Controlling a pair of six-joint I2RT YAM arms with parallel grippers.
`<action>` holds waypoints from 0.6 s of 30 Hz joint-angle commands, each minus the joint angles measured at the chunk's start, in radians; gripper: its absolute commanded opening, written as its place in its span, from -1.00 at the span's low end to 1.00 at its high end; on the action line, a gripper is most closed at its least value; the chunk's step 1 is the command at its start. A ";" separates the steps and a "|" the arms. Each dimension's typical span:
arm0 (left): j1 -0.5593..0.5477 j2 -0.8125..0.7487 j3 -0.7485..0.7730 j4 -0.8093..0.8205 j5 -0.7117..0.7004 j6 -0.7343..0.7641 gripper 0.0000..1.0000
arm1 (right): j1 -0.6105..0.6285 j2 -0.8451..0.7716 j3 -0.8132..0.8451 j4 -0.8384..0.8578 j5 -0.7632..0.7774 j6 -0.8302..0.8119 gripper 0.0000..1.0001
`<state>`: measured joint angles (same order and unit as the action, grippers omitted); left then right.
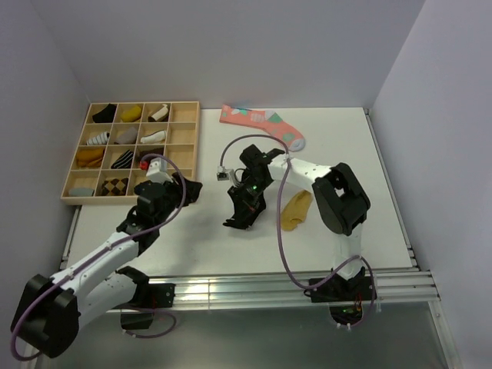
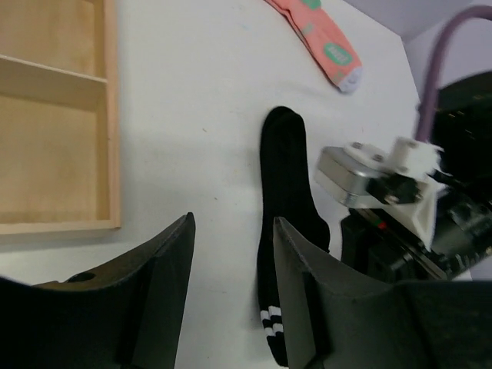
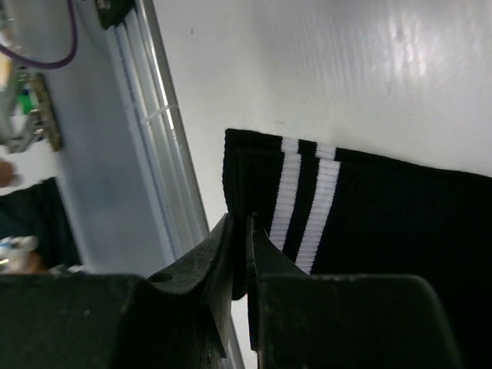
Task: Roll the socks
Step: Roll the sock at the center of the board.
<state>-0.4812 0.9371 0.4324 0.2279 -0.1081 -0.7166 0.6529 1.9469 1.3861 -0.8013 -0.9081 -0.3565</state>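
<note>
Right jaws pinch black sock point(image 3: 369, 223) at its striped cuff.
Left jaws spread, left of that sock; tan sock point(image 1: 296, 210) lies right of it.

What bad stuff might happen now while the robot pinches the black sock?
1. The right gripper is shut on just the cuff edge of the black sock, so it may slip free.
2. The left gripper is open mostly over bare table beside that sock; closing there may miss.
3. The tan sock lies apart, beside the right arm, and could get knocked.
</note>
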 commanded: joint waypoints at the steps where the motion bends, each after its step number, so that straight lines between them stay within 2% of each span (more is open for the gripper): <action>1: -0.045 0.055 -0.050 0.336 0.076 0.046 0.01 | -0.016 0.078 0.036 -0.107 -0.118 -0.030 -0.96; 3: -0.066 0.095 -0.093 0.419 0.099 0.057 0.02 | -0.027 0.096 0.050 -0.117 -0.120 -0.027 -0.99; 8: -0.082 0.179 -0.135 0.609 0.284 0.088 0.04 | -0.055 0.115 0.044 -0.098 -0.123 0.040 -0.99; 15: -0.135 0.317 -0.155 0.746 0.415 0.120 0.03 | -0.099 0.113 -0.009 -0.019 -0.083 0.159 -1.00; 18: -0.143 0.368 -0.169 0.803 0.441 0.118 0.11 | -0.119 0.122 -0.027 -0.009 -0.072 0.174 -1.00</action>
<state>-0.6163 1.2697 0.2802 0.8818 0.2512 -0.6243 0.5571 2.0766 1.3750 -0.8421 -0.9848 -0.2283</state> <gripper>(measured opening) 0.551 0.138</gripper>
